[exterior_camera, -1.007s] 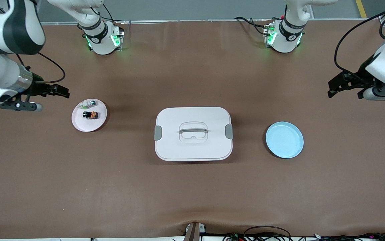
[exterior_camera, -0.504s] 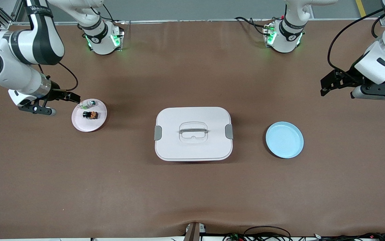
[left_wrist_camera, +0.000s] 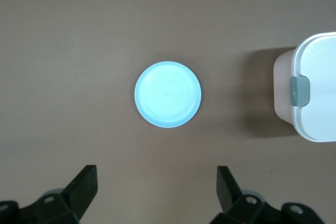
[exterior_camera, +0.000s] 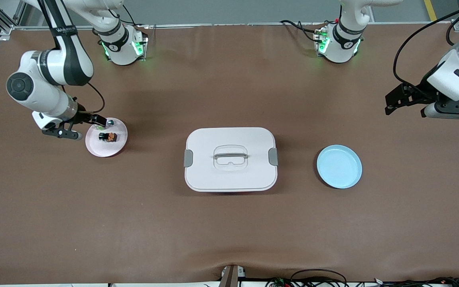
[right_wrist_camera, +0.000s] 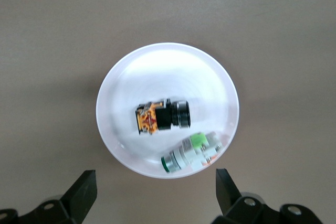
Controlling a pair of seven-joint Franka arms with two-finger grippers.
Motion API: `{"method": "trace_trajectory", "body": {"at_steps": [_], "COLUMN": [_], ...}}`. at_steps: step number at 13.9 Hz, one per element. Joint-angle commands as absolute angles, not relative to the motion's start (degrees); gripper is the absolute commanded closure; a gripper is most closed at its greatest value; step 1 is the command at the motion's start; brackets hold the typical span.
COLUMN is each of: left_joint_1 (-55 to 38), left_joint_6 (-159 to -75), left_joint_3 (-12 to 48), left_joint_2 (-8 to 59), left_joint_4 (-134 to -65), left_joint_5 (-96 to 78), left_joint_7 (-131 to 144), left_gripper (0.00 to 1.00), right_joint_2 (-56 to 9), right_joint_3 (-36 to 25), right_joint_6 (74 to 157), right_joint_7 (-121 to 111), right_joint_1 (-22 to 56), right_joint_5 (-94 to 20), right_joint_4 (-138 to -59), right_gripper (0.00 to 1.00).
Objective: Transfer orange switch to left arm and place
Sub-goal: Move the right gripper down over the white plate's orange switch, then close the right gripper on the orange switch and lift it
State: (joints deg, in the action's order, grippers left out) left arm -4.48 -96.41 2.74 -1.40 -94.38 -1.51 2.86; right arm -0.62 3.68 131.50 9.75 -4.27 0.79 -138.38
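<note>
Since the earlier frames the right arm has swung in from its end of the table, so the right gripper [exterior_camera: 101,120] now hangs over the edge of the pink plate [exterior_camera: 95,148] instead of off to the side of it; nothing on the table has shifted.

The orange switch [exterior_camera: 107,136] lies on its side in the middle of that plate, black body with the orange end, nobody touching it. The right wrist view shows it clearly [right_wrist_camera: 161,116] with the right gripper's fingers [right_wrist_camera: 79,195] spread wide and nothing between them. Just beside it on the same plate, farther from the front camera, sits a clear-silver part with green [exterior_camera: 105,124].

The box [exterior_camera: 230,159] sits mid-table, lid on and grey latches at both ends, well apart from the plate. Toward the left arm's end is a blue plate [exterior_camera: 339,166], bare.

The left gripper [exterior_camera: 393,103] waits up over the table at its own end, fingers [left_wrist_camera: 84,184] spread wide, looking down at the blue plate and a corner of the box.
</note>
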Motion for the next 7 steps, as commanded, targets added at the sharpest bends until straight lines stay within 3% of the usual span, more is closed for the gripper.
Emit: {"method": "trace_trajectory", "body": {"at_steps": [1, 7], "left_joint_1": [-4.31, -4.31], "left_joint_6": [-95.27, -95.27], "left_joint_3": [2.64, 2.64], "left_joint_2": [-1.32, -1.32], "left_joint_4": [-93.25, -93.25], "left_joint_5": [-1.41, -1.41], "left_joint_7": [2.29, 2.28], "left_gripper": [0.0, 0.0], "right_joint_2": [-3.24, -12.29], "right_joint_3": [3.52, 3.43], "right_joint_6": [139.01, 153.43], "right_joint_7": [11.16, 11.07], "right_joint_1": [-4.39, -5.19], "right_joint_5": [2.11, 2.11], "right_joint_4": [-141.41, -142.91], "right_gripper": [0.0, 0.0]}}
